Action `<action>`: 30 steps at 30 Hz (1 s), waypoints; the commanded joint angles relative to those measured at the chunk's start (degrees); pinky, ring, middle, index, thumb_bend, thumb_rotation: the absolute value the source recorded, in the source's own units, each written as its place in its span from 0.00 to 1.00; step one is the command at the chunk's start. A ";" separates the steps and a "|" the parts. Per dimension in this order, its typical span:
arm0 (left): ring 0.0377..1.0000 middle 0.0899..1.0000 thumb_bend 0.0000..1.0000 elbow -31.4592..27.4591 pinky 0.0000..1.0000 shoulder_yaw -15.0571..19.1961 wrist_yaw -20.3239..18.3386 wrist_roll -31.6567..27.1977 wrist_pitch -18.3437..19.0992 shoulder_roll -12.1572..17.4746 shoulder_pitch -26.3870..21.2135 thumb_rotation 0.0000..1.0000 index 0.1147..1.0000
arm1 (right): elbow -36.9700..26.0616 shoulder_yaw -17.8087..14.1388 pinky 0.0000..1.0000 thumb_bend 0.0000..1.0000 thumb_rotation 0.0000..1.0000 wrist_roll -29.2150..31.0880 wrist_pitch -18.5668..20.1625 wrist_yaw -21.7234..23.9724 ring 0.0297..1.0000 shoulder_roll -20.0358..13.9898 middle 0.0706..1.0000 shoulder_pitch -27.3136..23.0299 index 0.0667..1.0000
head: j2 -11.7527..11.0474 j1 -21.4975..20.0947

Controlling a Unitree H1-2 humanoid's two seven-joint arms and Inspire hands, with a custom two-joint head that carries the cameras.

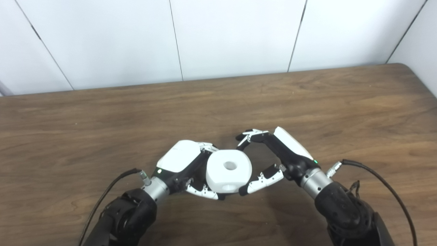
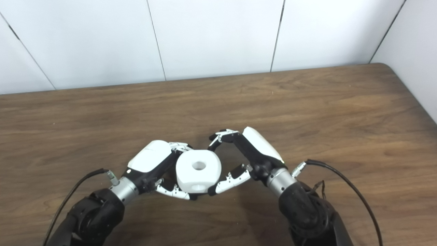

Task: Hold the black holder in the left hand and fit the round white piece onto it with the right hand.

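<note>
Left eye view: two robot hands meet above the near middle of a brown wooden worktop [image 1: 307, 99], with the round white piece [image 1: 228, 171] between them. The left hand [image 1: 182, 164] closes around the piece's left and lower sides, its fingers [image 1: 201, 192] curling underneath. The black holder cannot be made out as a separate thing; if it is there, it sits hidden behind or beneath the white piece inside that hand. The right hand [image 1: 269, 159] stands spread, gripping nothing, its upper fingers arched over the piece's far right edge and its lower fingertip [image 1: 254, 186] just at the piece's near right side; whether it touches cannot be told. The piece shows a round hole on its top face and a second opening on its front face, so the top bore runs roughly up toward the cameras. The piece lies directly left of the right hand, and the left hand is nearer to it. Judging by this, the fit is either just made or lacks only a final press from the right.
</note>
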 commanded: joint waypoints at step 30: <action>0.83 0.73 0.52 2.35 0.82 -1.05 -1.85 0.38 0.22 0.69 0.45 0.05 0.42 | -2.84 -2.49 0.84 1.00 0.42 -0.03 -0.03 4.38 0.98 -2.64 0.94 -0.76 0.77 | -0.38 0.13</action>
